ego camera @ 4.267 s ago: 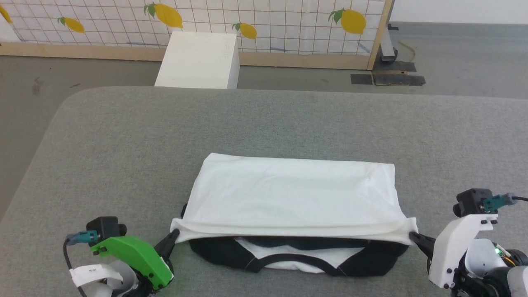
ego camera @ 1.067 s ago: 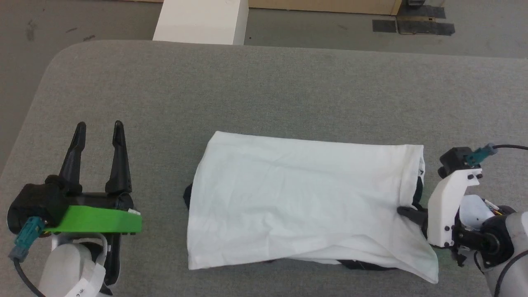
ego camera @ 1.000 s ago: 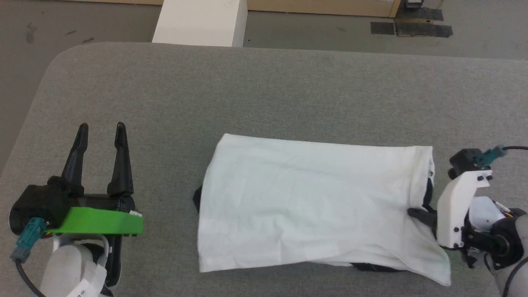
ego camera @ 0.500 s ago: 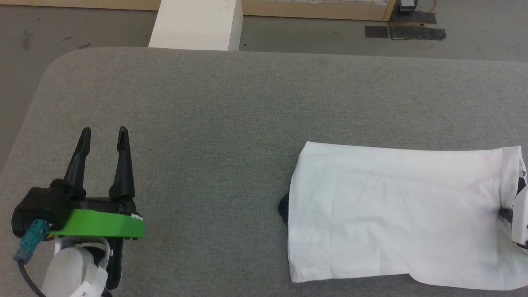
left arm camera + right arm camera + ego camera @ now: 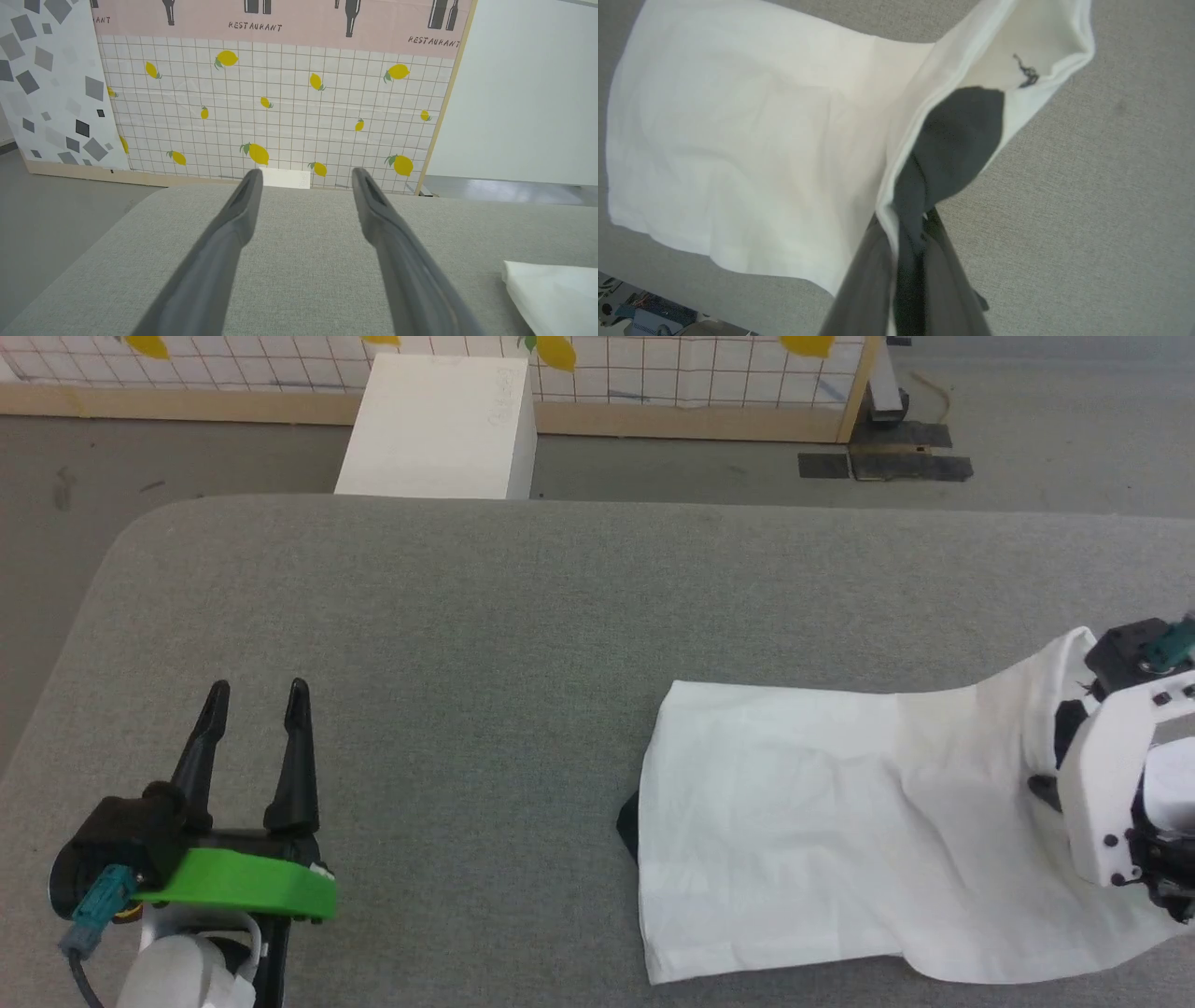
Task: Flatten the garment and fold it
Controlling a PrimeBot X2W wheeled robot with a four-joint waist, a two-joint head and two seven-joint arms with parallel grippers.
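Dragged rightward across the grey table [image 5: 467, 616], the garment [image 5: 794, 821] lies white side up near the table's right end, its right edge lifted. The right gripper [image 5: 903, 224] pinches that raised edge, white and black layers together. The left gripper [image 5: 257, 700] rests with its fingers spread, well apart from the cloth.

Lab mock-up, printed restaurant backdrop [image 5: 280, 107], grey padded table [image 5: 560, 616]
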